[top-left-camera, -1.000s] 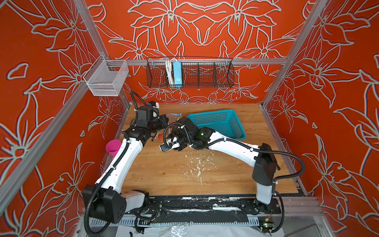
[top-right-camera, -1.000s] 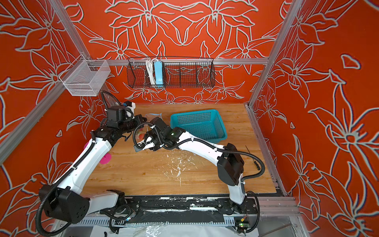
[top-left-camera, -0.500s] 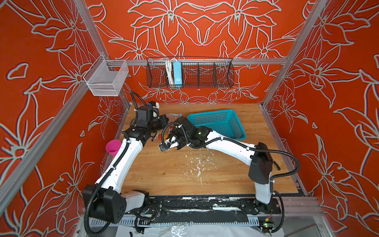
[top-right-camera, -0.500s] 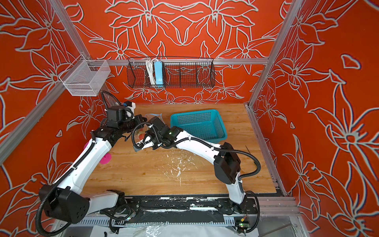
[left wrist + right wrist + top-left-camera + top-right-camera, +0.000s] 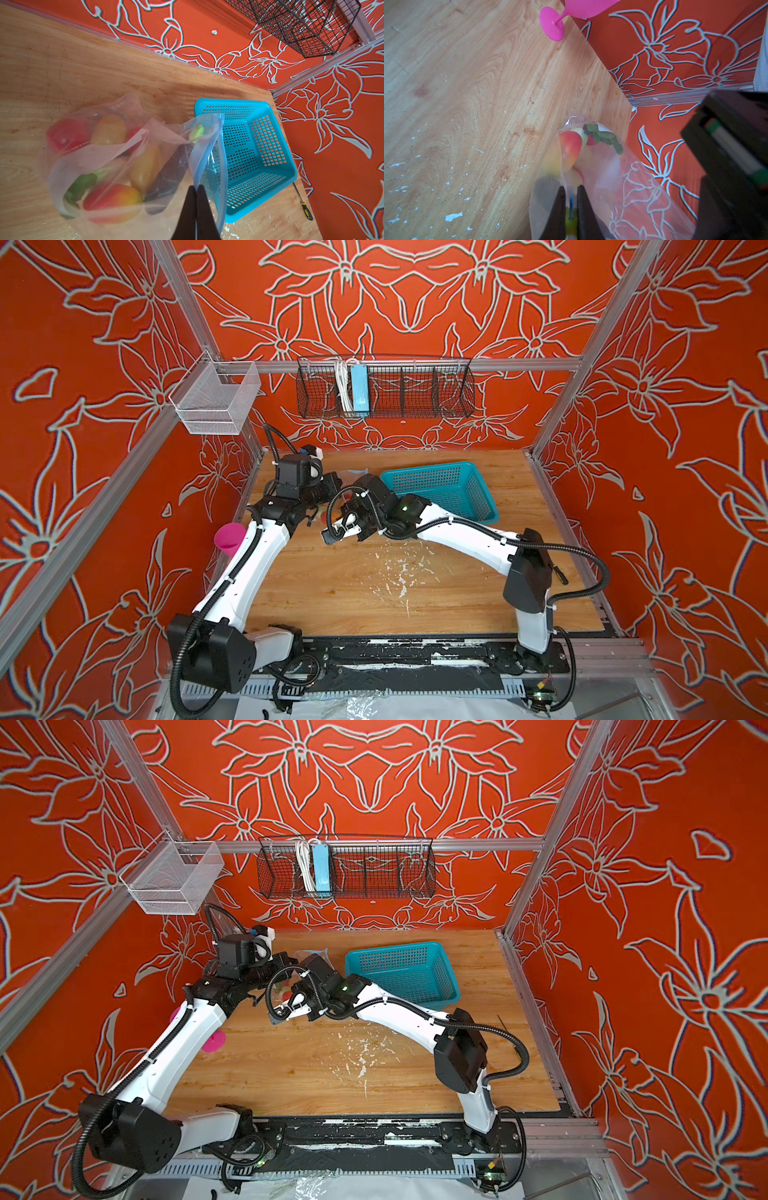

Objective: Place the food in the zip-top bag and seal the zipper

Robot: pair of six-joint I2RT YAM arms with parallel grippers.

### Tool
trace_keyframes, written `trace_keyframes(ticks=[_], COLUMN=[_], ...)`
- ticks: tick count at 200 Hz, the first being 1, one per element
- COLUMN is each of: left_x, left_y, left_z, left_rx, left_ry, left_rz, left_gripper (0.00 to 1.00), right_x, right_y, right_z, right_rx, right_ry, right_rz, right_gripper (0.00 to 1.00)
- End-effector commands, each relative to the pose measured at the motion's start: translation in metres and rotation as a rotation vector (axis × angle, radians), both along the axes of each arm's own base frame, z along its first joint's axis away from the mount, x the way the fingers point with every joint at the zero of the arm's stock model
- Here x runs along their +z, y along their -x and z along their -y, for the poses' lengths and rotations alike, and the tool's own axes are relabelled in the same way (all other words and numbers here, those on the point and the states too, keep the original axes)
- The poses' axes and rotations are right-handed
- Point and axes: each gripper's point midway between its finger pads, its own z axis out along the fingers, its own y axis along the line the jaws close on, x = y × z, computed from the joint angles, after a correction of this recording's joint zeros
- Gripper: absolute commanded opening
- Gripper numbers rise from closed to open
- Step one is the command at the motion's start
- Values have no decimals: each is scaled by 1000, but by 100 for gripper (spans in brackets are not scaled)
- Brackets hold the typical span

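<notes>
- left gripper [image 5: 195,188], in your left wrist view, has its jaws pressed flat together on the blue top edge of the bag [image 5: 158,128].
- from that pinch the zipper [image 5: 202,155] runs off as two lips that stand apart, so the mouth gapes.
- food [image 5: 145,164] is inside the bag: you see a mango [image 5: 112,197], a green leaf [image 5: 79,185], yellow-tan lumps and red pieces behind the white label [image 5: 99,151].
- you cannot tell whether the bag rests on the table [image 5: 62,68] or hangs just over it.
- just beyond the bag is a teal basket [image 5: 228,101], and a screwdriver [image 5: 305,205] lies past it by the wall.
- right gripper [image 5: 571,191], in your right wrist view, stands very narrow, with the blue zipper strip nipped between the fingers and a yellow bit lower in the gap.
- beyond those fingers the bag stretches away, with the mango and the leaf at its far end.
- a pink cup [image 5: 552,27] is well apart from the bag, at the table edge by the wall.
- in both top views the two wrists meet at the back left of the table, just left of the basket.
- their bodies hide the fingertips there, and only a scrap of clear plastic with the blue strip and a bit of red and orange food show between them.
</notes>
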Motion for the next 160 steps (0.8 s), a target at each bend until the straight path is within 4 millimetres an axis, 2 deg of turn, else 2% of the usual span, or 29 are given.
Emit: trace_keyframes(ticks=[1,11,24,29,44,56,81,101,118,136,160], left_x=[4,5,6,6,6,11,27,25,24,22,19], left_y=[-1,-1,-2,-3,-3,-3,6,24,40,59,79], left_z=[-6,-10,-16,-18,-30,-41,-56,-67,-61,-68,-64], left_rx=[18,34,57,65,114,158,200,230,160,176,127], left_ry=[-30,-47,-76,-92,-148,-193,-256,-270,-288,-307,-314], left_rz=[24,26,32,33,19,2,-60,-126,-109,-82,-39], left_gripper=[2,12,35,44,81,100,98,98,98,98,98], right_x=[-2,-2,1,2,6,9,14,19,22,24,31], right_y=[-4,-6,-8,-9,-13,-17,-27,-37,-46,-56,-63], right_z=[-6,-7,-8,-9,-10,-12,-12,-9,-5,0,6], right_rx=[-27,-41,-54,-62,-81,-105,-143,-160,-162,-180,-182], right_ry=[4,-2,-19,-27,-55,-73,-115,-179,-228,-248,-279], right_rz=[-15,-22,-39,-48,-82,-108,-179,-274,-339,-381,-451], right_gripper=[0,0,0,0,0,0,0,0,0,0,0])
